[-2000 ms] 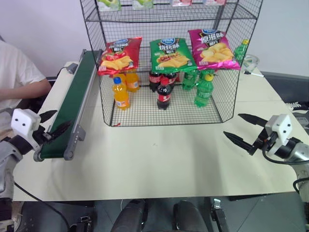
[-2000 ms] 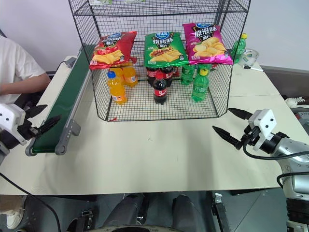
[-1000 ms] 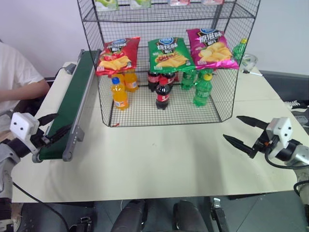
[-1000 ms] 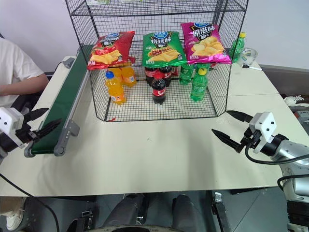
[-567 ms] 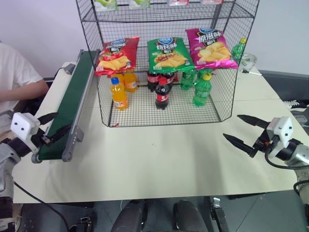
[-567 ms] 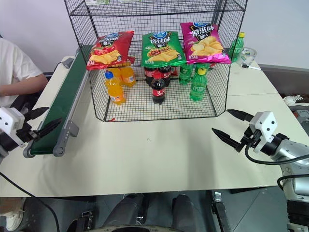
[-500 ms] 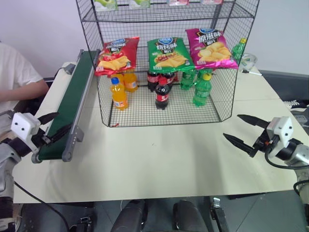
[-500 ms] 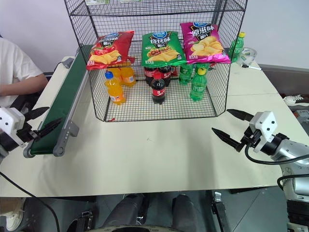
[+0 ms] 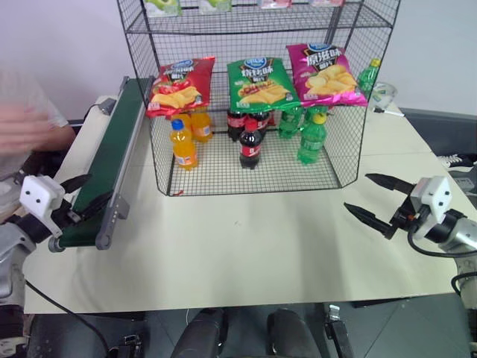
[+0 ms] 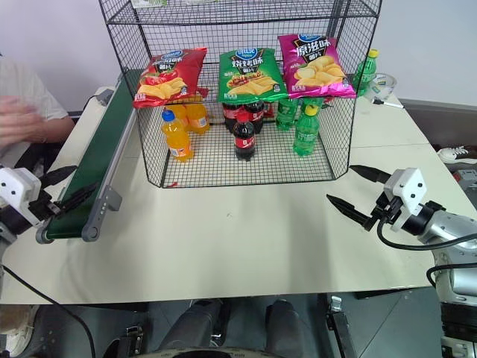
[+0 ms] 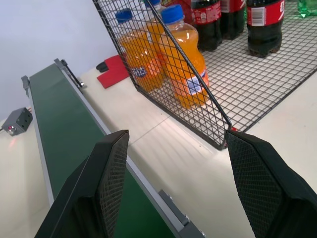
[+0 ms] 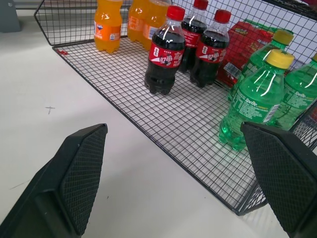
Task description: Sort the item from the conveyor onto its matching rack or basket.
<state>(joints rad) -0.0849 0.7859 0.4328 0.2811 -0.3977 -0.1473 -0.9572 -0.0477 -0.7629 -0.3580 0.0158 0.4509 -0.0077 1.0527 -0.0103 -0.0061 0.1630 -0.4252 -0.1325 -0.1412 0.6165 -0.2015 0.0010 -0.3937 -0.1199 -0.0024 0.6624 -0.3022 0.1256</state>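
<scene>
Three chip bags lie on the rack: the red bag leftmost, beside one green bag and one pink bag. Left of the rack runs the conveyor. The left gripper and right gripper both gape, empty.

- person's hand at the left edge: motion-blurred, shape unclear
- rack upper tiers cut off at the top; packs there half out of view, unreadable
- part of conveyor belt hidden behind left gripper's fingers
</scene>
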